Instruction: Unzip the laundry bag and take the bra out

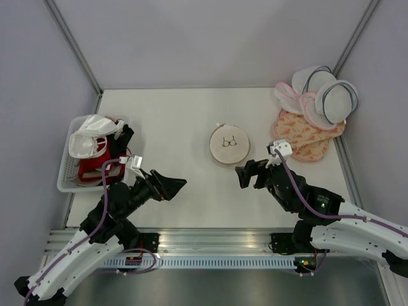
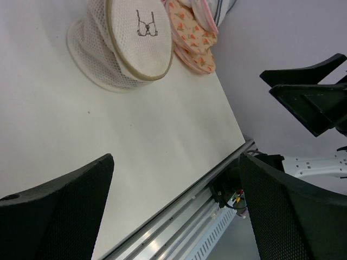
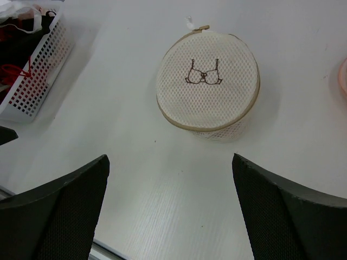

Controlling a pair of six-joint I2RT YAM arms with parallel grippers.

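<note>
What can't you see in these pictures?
- Inside the laundry bag: its mesh hides the contents in every view.
- Its zip tab: tiny in the right wrist view; the teeth cannot be made out.
- The basket: cut off at the right wrist view's edge; from above, a white garment covers part of it.
</note>
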